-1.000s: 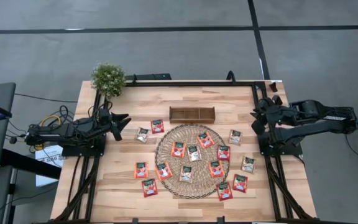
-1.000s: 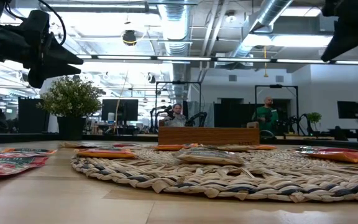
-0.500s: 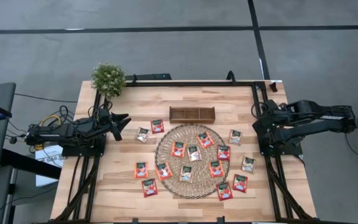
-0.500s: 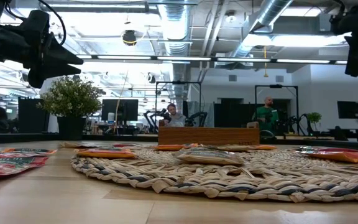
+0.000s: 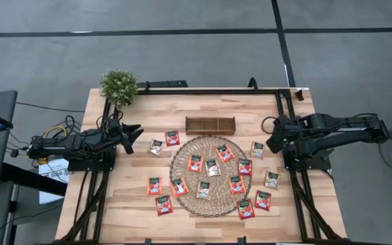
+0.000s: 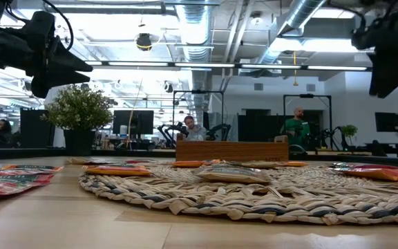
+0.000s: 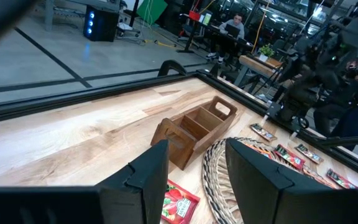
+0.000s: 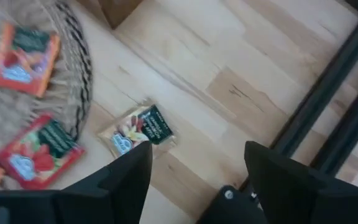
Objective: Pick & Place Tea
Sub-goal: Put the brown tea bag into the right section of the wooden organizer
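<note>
Small flat red-orange tea sachets [image 5: 212, 167] lay scattered on the round woven straw mat [image 5: 182, 153] and the wooden surface [image 5: 141, 204] around it. Right tool [image 5: 272, 144], fingers apart and empty, hovered near a silvery sachet [image 8: 138, 129]. Left tool [image 5: 136, 138] waited at the left edge, fingers apart.

One camera looks straight down on the whole table [image 5: 114, 197]. One sits at tabletop height, facing level across the mat [image 6: 254, 197] toward the room. Two wrist cameras look closely past their own fingers; both show the mat's edge.
</note>
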